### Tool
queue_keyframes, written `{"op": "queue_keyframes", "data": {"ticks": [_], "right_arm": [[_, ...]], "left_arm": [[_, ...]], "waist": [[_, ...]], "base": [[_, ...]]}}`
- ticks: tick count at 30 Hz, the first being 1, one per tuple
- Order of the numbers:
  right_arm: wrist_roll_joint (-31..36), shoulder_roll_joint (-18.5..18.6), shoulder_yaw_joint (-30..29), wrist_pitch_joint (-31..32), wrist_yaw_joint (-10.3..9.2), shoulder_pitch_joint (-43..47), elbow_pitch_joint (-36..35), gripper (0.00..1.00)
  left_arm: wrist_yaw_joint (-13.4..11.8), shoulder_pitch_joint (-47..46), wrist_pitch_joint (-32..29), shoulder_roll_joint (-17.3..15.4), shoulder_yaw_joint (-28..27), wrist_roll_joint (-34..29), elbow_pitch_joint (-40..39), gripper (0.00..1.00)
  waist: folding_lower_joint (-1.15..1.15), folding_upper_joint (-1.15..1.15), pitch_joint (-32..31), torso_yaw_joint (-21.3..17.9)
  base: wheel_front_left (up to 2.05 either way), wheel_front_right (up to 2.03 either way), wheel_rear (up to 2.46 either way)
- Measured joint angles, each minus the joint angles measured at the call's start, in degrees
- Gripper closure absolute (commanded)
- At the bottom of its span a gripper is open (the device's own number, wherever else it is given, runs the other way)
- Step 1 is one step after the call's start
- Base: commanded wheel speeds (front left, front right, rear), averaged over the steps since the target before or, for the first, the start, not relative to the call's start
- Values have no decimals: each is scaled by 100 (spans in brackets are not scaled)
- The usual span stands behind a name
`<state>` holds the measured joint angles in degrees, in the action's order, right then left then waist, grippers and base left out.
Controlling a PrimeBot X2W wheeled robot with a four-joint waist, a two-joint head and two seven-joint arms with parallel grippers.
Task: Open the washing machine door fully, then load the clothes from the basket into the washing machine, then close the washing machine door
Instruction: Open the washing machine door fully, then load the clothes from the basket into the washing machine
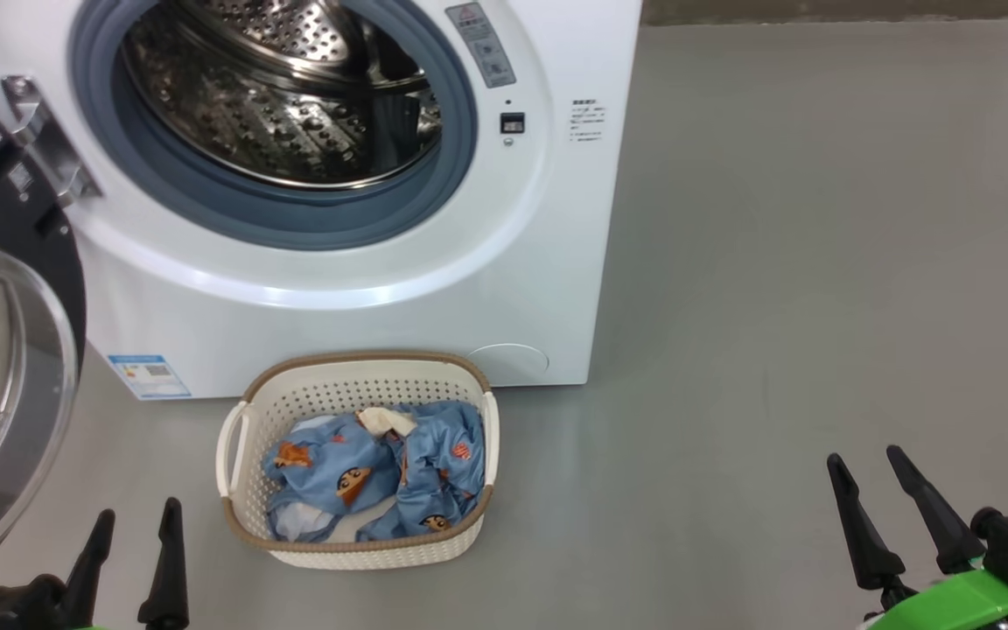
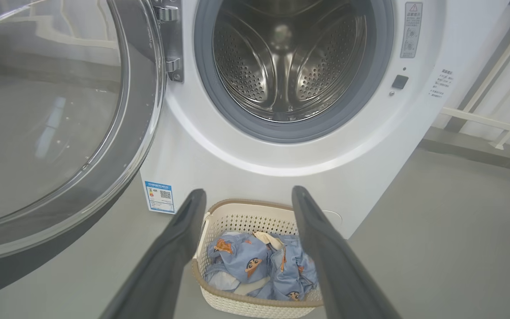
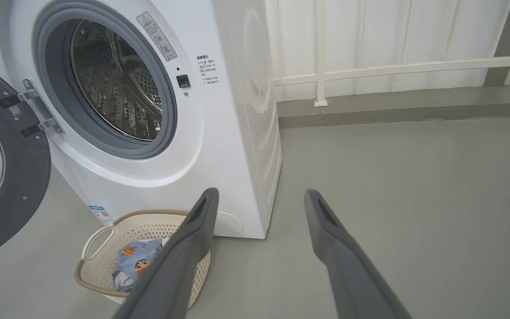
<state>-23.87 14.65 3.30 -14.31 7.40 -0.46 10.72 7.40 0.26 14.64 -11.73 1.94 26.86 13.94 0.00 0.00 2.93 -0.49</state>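
The white washing machine (image 1: 548, 262) (image 2: 219, 146) (image 3: 219, 146) stands with its steel drum (image 1: 285, 96) exposed. Its black door (image 1: 40, 236) (image 2: 60, 110) (image 3: 2, 177) hangs swung open on the left, glass bowl bulging outward. On the floor before the machine sits the cream basket (image 1: 329, 398) (image 2: 246, 217) (image 3: 100, 266), holding the light blue clothes (image 1: 381, 477) (image 2: 259, 266) (image 3: 133, 263) with orange faces. My left gripper (image 1: 135, 525) (image 2: 248, 195) is open, low, left of the basket. My right gripper (image 1: 867, 468) (image 3: 259, 195) is open, well right of the basket, empty.
A grey floor (image 1: 819, 262) spreads wide to the right of the machine. A white railing and wall (image 3: 392, 66) run behind it. The open door takes up the space at the left, close to my left gripper.
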Motion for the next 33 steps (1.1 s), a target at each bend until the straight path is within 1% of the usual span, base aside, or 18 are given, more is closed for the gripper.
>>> {"op": "queue_keyframes", "data": {"ticks": [7,18,24,33], "right_arm": [[0,-8,-43,0,0,138,-18,0],[7,-57,-60,1,0,145,-31,0],[9,-85,-58,1,0,143,-43,0],[16,-146,-51,1,0,130,-47,0]], "left_arm": [[0,11,0,-33,143,188,-83,0],[0,37,0,-118,153,374,-80,0],[0,37,0,-157,218,374,-60,0],[0,-2,0,-210,227,375,-25,0]], "waist": [[0,0,-57,-140],[0,0,-7,-157],[0,0,60,-162],[0,0,119,-196]], "base": [[0,0,0],[2,-5,3],[59,-107,49],[98,-118,20]]}}
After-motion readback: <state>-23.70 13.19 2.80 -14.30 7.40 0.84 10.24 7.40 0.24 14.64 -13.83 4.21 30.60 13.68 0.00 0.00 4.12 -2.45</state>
